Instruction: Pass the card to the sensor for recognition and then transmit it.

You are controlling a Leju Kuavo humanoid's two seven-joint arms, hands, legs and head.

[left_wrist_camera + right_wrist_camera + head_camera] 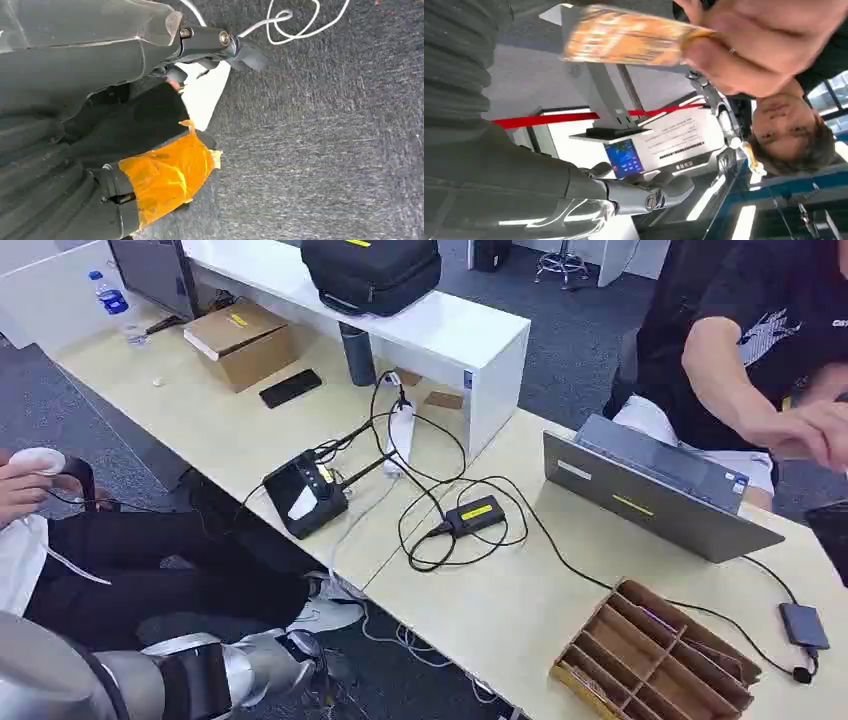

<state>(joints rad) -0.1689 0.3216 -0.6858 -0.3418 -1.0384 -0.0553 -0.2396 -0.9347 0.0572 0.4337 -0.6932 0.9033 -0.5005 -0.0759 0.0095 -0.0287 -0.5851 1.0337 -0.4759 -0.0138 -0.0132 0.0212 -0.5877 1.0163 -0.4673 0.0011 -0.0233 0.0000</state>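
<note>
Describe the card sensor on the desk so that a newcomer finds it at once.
On the long pale desk, look near its front edge, left of the grey laptop. The sensor is the tilted black box with a screen face, cables running from it, unlike the smaller yellow-labelled adapter.

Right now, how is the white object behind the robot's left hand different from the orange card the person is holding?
The white object is plain; the orange card has a blurry printed pattern. The white object is behind the open fingers of the robot's left hand, above grey carpet; the orange card is held by a person's hand.
</note>
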